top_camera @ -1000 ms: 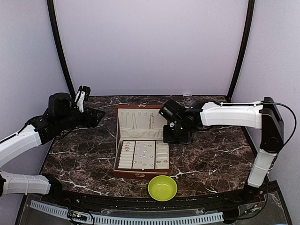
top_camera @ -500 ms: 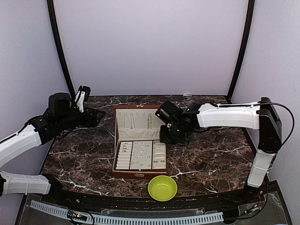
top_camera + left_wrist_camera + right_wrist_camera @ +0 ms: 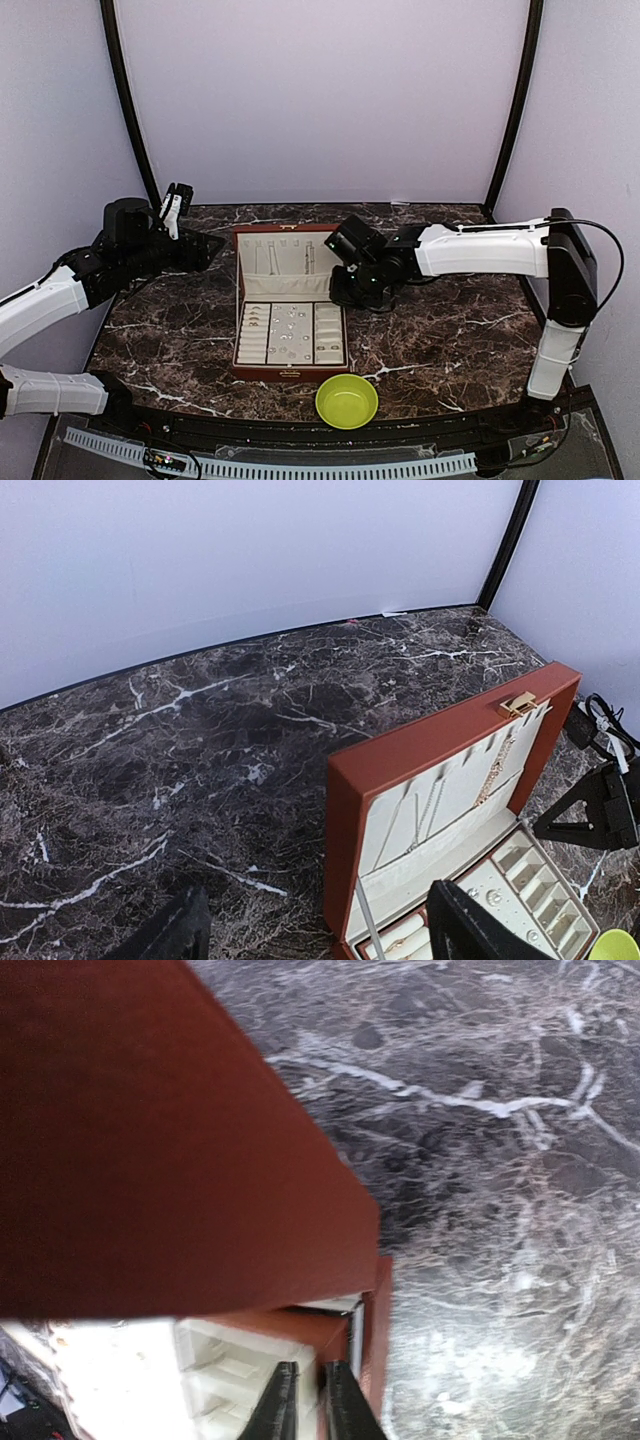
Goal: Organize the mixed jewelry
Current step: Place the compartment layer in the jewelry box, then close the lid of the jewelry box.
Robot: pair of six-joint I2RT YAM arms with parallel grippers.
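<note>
Left fingers [image 3: 175,935] spread wide, parked clear of the box [image 3: 400,770]; right fingers [image 3: 278,1405] narrow at its side wall, seemingly positioning it; grip unclear.

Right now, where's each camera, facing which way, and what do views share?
Top external: above, behind the robot, looking down at the table; left arm, right arm show.
Left wrist: high at table's left, facing the open box; left pincer at bottom edge.
Right wrist: close against the box's red outside, looking down; right pincer at bottom.
Shared: the box, all three.
</note>
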